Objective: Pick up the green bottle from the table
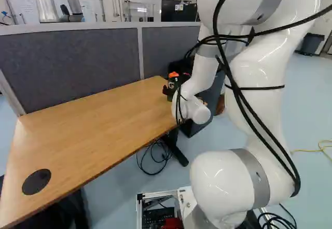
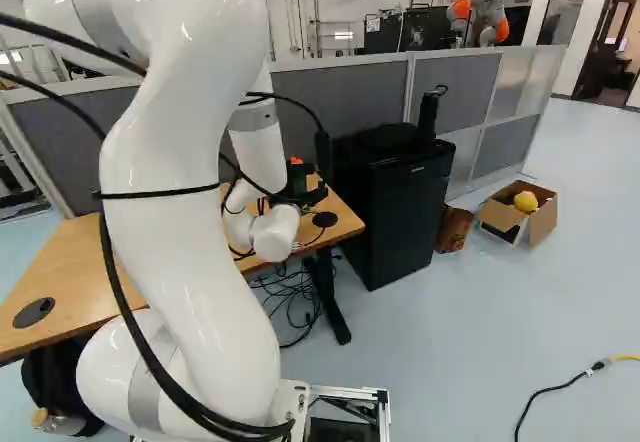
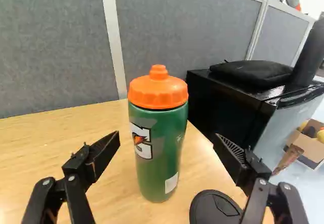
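Base views look ahead from behind, sharing roughly the table (image 1: pixel 93 136); wrist's looks closer.

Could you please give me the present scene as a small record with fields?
target: green bottle, upright on the wooden table
cap: orange, on the bottle
gripper: open, its fingers on either side of the bottle in the wrist view, neither seen touching it
beside bottle: round black disc on the tabletop
beyond table: black cabinet with a black bag on top
backdrop: grey partition
task status: bottle not yet picked up
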`<state>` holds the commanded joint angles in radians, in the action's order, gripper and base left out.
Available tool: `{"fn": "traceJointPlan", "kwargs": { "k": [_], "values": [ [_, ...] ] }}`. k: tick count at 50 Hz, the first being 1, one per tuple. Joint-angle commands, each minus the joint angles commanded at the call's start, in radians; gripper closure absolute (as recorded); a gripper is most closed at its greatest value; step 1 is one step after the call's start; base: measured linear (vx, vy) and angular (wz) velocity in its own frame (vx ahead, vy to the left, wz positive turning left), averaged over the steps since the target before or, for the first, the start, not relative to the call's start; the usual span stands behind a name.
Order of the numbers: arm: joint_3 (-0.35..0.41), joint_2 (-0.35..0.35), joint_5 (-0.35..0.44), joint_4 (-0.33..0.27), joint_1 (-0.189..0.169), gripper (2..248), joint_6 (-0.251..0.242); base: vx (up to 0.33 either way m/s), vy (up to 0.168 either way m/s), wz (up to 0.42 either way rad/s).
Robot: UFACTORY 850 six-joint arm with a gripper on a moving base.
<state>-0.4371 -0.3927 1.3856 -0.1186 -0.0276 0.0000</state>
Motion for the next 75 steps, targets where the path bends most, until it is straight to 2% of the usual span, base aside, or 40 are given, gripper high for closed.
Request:
{"fn": "traceJointPlan", "kwargs": {
  "k": [10,11,16,17,21,22,26,27,50,65,75],
  "values": [
    [-0.006,-0.008,0.001,0.000,0.000,3,0.000,0.000,0.000,0.000],
    [-0.007,-0.009,0.001,0.000,0.000,27,0.000,0.000,0.000,0.000],
    [-0.007,-0.009,0.001,0.000,0.000,27,0.000,0.000,0.000,0.000],
    [-0.007,-0.009,0.001,0.000,0.000,65,0.000,0.000,0.000,0.000],
    [-0.007,-0.009,0.001,0.000,0.000,65,0.000,0.000,0.000,0.000],
    [-0.007,-0.009,0.001,0.000,0.000,104,0.000,0.000,0.000,0.000],
    [-0.007,-0.009,0.001,0.000,0.000,104,0.000,0.000,0.000,0.000],
    [-0.007,-0.009,0.001,0.000,0.000,133,0.000,0.000,0.000,0.000],
    [-0.001,0.016,0.001,0.000,0.000,138,0.000,0.000,0.000,0.000],
    [0.047,0.090,0.000,0.000,0.013,138,0.000,0.000,0.000,0.000],
    [0.090,0.150,-0.029,0.010,0.027,138,0.000,0.000,0.000,0.000]
  ]
}}
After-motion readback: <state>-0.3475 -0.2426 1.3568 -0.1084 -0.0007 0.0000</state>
